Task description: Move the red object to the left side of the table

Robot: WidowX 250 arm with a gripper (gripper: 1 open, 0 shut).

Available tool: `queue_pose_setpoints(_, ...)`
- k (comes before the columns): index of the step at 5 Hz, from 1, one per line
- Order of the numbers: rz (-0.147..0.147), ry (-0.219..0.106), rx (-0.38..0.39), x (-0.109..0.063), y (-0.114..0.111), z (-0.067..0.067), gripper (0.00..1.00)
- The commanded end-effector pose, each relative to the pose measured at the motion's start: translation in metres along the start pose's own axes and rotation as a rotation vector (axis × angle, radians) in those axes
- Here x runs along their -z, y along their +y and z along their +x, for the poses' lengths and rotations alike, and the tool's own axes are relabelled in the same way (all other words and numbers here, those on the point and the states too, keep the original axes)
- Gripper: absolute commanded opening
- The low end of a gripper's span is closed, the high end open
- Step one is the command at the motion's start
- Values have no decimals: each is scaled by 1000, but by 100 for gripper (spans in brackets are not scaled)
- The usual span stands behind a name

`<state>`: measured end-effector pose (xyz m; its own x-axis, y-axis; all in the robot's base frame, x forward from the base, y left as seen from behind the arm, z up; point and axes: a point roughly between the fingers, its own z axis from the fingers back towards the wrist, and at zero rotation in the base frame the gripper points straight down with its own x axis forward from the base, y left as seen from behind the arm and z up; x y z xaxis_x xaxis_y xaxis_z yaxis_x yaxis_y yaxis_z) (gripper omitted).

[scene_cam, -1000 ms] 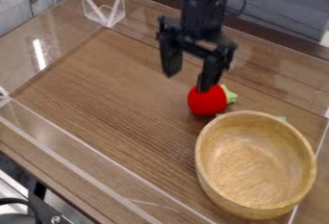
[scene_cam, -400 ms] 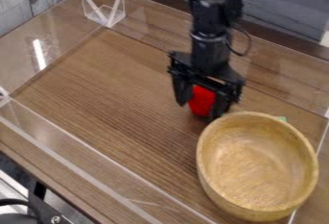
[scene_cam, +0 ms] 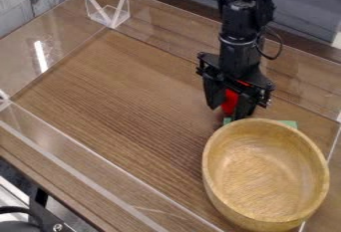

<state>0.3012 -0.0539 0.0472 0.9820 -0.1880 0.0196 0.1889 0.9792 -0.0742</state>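
The red object (scene_cam: 232,102), a small round toy fruit, sits on the brown wood-grain table (scene_cam: 120,87) right of centre. It is just behind the rim of the wooden bowl. My gripper (scene_cam: 234,101) points straight down over it, with one black finger close on each side. Only a narrow strip of red shows between the fingers. I cannot tell whether the jaws press on the fruit or still stand slightly off it. The fruit's green top is hidden.
A large light wooden bowl (scene_cam: 266,171) stands at the front right, almost touching the gripper. Low clear acrylic walls (scene_cam: 40,52) border the table. A small clear stand (scene_cam: 107,9) sits at the back left corner. Bare wood stretches across the left half.
The gripper has moved right and down from above and behind the fruit, so its fingers now straddle it. The fingers stand closer together. The fruit has moved a little to the right; the bowl has not moved.
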Motion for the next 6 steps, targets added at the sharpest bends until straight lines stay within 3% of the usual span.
queue_pose_setpoints(1,1,-36,1,-7,7,6,0)
queue_pose_setpoints(2,-2,-33,-30,-4,17,10,100)
queue_pose_setpoints(3,-8,-31,-65,-3,26,13,100)
queue_pose_setpoints(6,-14,-39,-30,-11,55,19,100)
